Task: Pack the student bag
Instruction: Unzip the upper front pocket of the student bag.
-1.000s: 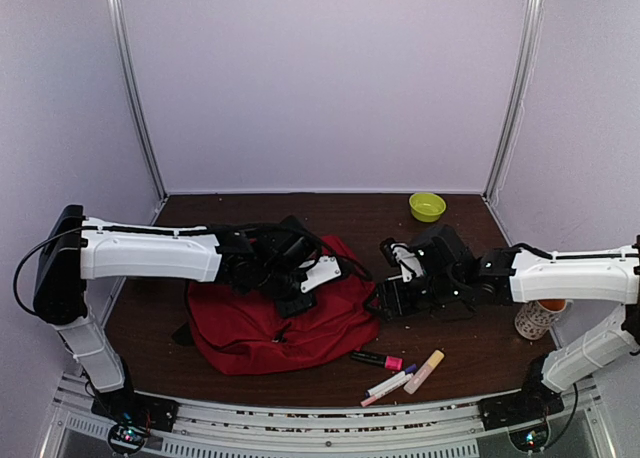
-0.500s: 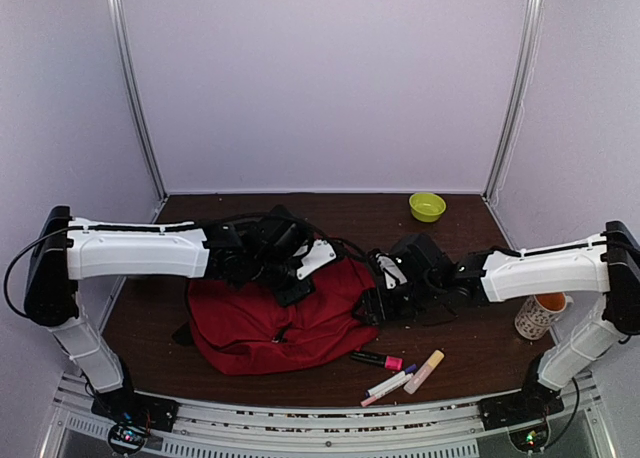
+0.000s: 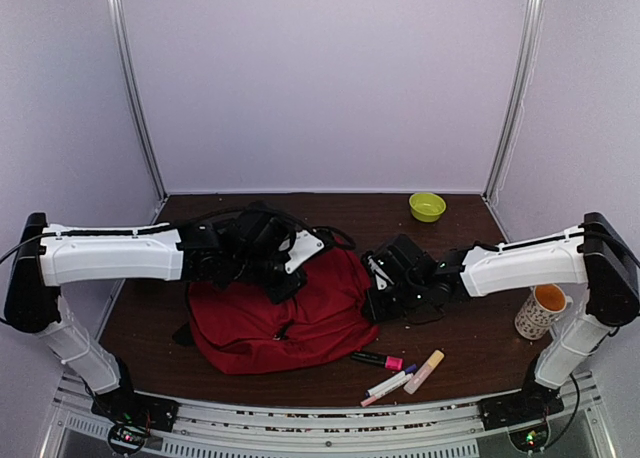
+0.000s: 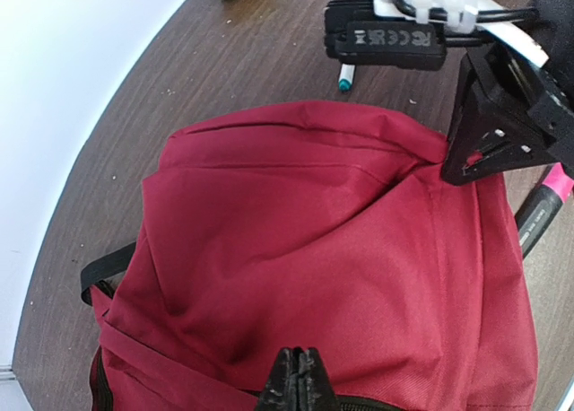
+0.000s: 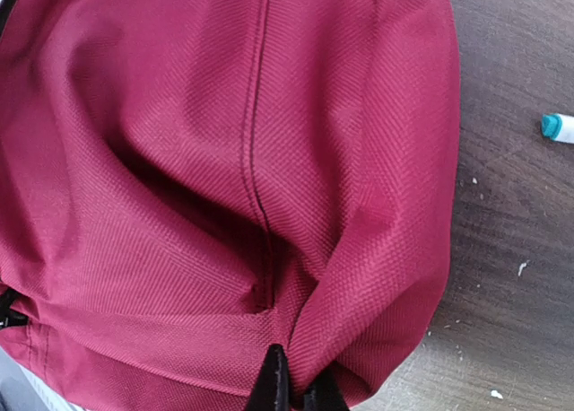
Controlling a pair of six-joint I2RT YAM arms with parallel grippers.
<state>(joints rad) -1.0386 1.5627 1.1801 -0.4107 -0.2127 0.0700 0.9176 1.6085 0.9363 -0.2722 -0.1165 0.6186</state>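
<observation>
student bag [image 3: 285, 318]: lay slumped on the worktop [image 3: 480, 348], lower centre of the top view.
left hand [image 4: 299, 380]: mine was shut tight, tips against the bag's cloth; couldn't tell if it gripped.
right hand [image 5: 291, 384]: mine was clamped, pinching a fold at the bag's right edge.

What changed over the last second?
The right claw moved left to the student bag and pinched shut on fabric at its right edge. The left arm shifted leftward; the left claw stayed shut. Markers, green bowl and cup unmoved.
</observation>
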